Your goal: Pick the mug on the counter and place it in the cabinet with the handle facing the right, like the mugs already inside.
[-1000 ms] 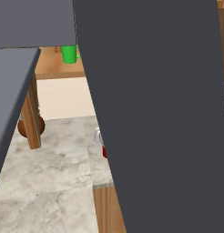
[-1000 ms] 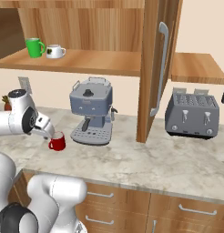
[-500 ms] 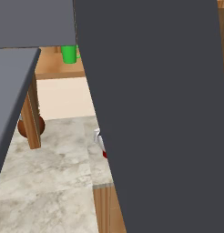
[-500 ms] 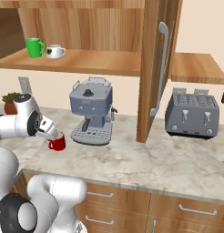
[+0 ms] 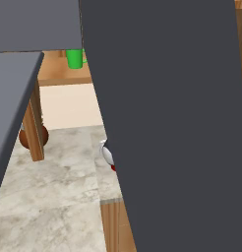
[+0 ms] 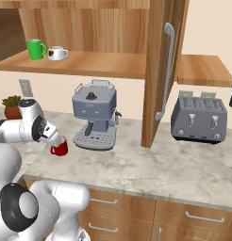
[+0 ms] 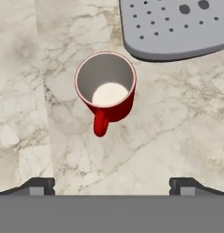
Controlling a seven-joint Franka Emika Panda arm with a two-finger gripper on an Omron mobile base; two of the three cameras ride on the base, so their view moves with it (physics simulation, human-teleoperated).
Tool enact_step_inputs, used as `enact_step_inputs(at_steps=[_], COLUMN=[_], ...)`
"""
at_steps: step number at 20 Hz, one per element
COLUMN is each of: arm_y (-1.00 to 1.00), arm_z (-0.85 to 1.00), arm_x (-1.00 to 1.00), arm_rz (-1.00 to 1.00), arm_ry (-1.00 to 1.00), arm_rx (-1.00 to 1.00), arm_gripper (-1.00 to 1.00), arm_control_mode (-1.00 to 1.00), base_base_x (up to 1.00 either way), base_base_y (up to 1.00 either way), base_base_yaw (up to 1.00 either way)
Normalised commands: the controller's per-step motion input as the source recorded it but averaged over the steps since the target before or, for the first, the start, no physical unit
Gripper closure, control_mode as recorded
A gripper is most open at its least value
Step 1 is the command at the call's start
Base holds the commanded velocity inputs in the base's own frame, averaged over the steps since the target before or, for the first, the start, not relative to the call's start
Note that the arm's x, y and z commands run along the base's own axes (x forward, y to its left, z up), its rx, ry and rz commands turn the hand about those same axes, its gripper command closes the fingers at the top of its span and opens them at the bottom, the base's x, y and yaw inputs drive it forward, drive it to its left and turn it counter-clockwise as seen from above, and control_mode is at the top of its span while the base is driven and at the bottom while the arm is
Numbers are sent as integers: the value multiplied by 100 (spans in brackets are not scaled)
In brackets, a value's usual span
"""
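The red mug (image 7: 106,88) stands upright on the marbled tabletop (image 7: 177,118), its white inside open to the hand view and its handle turned toward the bottom of that view; just beyond it lies the perforated grey drip tray of the espresso machine (image 6: 95,113), near the mug but not touching it; in the right base view the mug (image 6: 60,147) sits just left of the machine's base, with the white arm's hand right above and beside it; the jaws (image 7: 111,184) are spread wide, the two dark tips apart at the bottom corners of the hand view with the mug ahead of them, pinching nothing; in the left base view a thin red edge of the mug (image 5: 113,168) peeks out beside a dark panel; up on the wooden cabinet shelf (image 6: 99,63) stand a green mug (image 6: 36,49) and a white cup (image 6: 57,53); a grey toaster (image 6: 198,117) stands well off past the open cabinet door (image 6: 162,70); a small potted plant (image 6: 12,107) sits at the tabletop's far left.
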Motion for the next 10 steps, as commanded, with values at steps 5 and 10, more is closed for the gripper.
enact_step_inputs(at_steps=[5,10], arm_y=[1,1], arm_z=[-19,-16], arm_x=[20,14], arm_rz=[-5,-4], arm_ry=[3,2], arm_rx=[0,0], arm_gripper=[-100,-100], arm_control_mode=[-100,-100], base_base_x=[0,0], base_base_y=[0,0], base_base_yaw=[0,0])
